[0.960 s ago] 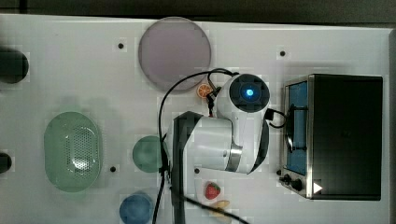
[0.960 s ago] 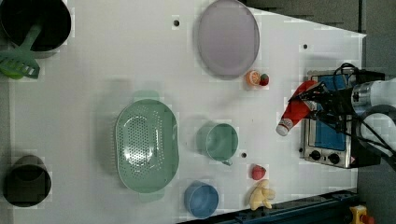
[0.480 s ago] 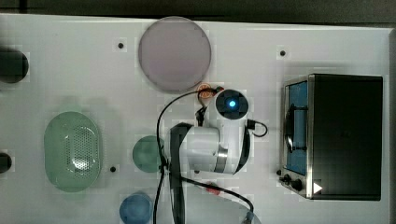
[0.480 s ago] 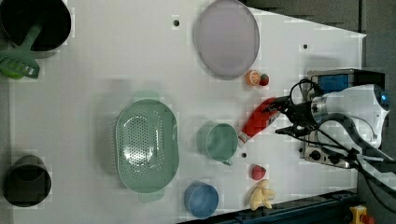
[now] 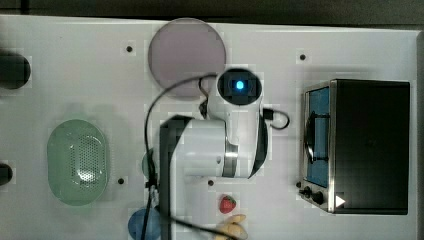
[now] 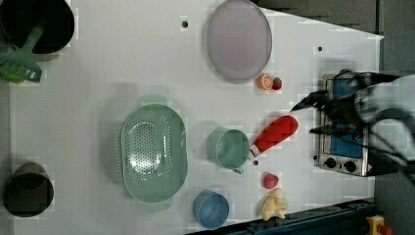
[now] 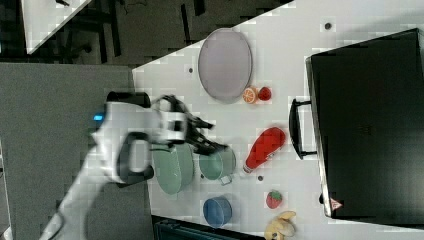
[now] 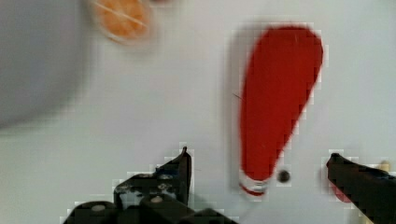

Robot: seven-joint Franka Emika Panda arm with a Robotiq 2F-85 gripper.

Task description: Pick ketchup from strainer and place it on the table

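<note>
The ketchup lies flat on the white table, its whitish cap end next to the green cup; it also appears in the right view as a red bottle. My gripper is open, its dark fingers standing wide well above the table and not touching the bottle. In the left view the gripper hovers off the bottle's broad end, toward the oven. The pale green strainer has nothing in it. In the top view my arm covers the bottle.
Close to the bottle are a green cup, a strawberry, a banana and a blue bowl. A grey-lilac plate and an orange slice lie beyond. A toaster oven stands at the top view's right.
The ketchup was carried from near the oven toward the green cup and now lies on the table. The gripper has opened, let go of it and drawn back toward the oven.
</note>
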